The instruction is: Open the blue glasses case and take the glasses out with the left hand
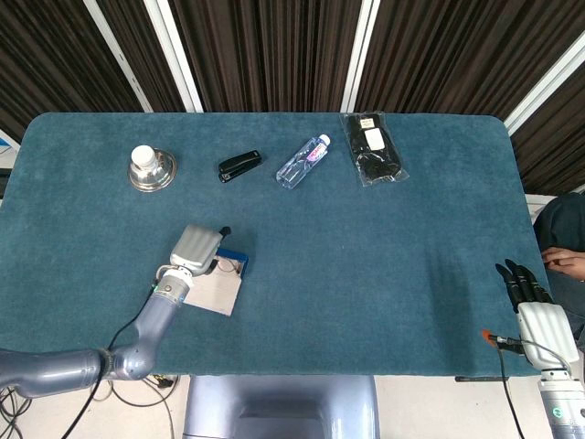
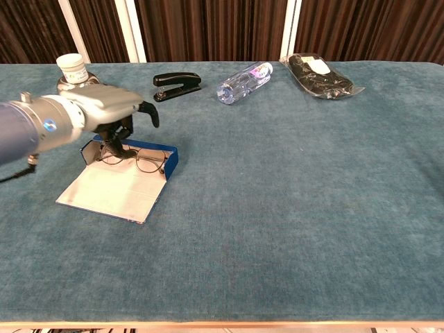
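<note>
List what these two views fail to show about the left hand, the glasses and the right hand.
- Left hand: chest view; its fingertips dip into the blue glasses case, but any hold on the glasses is unclear.
- Glasses: head view; mostly covered by the hand, too small.
- Right hand: head view only; fingers small and dark.

Stapler (image 2: pixel 177 84), bowl (image 2: pixel 78 88) crowd behind case (image 2: pixel 132 166); right side open.

On the surface (image 1: pixel 366 274): 1 blue glasses case (image 2: pixel 128 173), lying open, with 1 pair of glasses (image 2: pixel 139 161) in it; 1 black stapler (image 1: pixel 239 165); 1 clear plastic bottle (image 1: pixel 303 162); 1 black packet (image 1: pixel 373 146) in clear wrap; 1 metal bowl (image 1: pixel 151 171) carrying 1 small white jar (image 1: pixel 143 157). 2 robot hands show: the left hand (image 2: pixel 111 104) and the right hand (image 1: pixel 528 288).
</note>
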You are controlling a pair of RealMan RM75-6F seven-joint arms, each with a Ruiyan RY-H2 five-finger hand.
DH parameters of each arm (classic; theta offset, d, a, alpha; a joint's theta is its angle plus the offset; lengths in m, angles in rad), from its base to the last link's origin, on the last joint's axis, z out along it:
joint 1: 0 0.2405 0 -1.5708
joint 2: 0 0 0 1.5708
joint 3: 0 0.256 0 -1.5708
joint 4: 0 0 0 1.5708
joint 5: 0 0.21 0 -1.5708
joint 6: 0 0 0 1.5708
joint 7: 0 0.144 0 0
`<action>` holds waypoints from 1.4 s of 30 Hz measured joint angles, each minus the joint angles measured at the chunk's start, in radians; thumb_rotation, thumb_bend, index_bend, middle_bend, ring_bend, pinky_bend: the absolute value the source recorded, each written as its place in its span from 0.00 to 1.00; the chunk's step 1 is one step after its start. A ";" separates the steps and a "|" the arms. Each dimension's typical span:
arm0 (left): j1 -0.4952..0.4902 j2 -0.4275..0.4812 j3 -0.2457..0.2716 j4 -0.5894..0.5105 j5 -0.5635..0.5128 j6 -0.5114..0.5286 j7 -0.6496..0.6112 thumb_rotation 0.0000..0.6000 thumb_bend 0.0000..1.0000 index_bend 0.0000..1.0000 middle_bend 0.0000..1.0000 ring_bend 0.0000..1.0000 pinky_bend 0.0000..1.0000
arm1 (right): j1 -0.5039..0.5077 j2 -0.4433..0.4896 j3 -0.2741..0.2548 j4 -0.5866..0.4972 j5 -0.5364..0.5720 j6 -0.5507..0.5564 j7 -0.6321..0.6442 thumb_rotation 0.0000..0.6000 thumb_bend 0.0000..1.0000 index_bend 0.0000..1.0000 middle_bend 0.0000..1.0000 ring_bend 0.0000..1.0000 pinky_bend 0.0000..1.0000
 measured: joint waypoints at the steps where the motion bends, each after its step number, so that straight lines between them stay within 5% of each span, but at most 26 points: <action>1: -0.001 0.012 0.000 -0.005 -0.004 -0.008 -0.003 1.00 0.35 0.25 0.86 0.78 0.85 | 0.000 0.000 0.000 0.000 0.000 0.000 -0.001 1.00 0.12 0.00 0.00 0.00 0.23; 42: -0.070 -0.026 0.040 0.112 -0.032 -0.065 -0.067 1.00 0.31 0.52 0.89 0.80 0.87 | 0.002 0.000 0.006 -0.005 0.014 -0.005 -0.005 1.00 0.14 0.00 0.00 0.00 0.23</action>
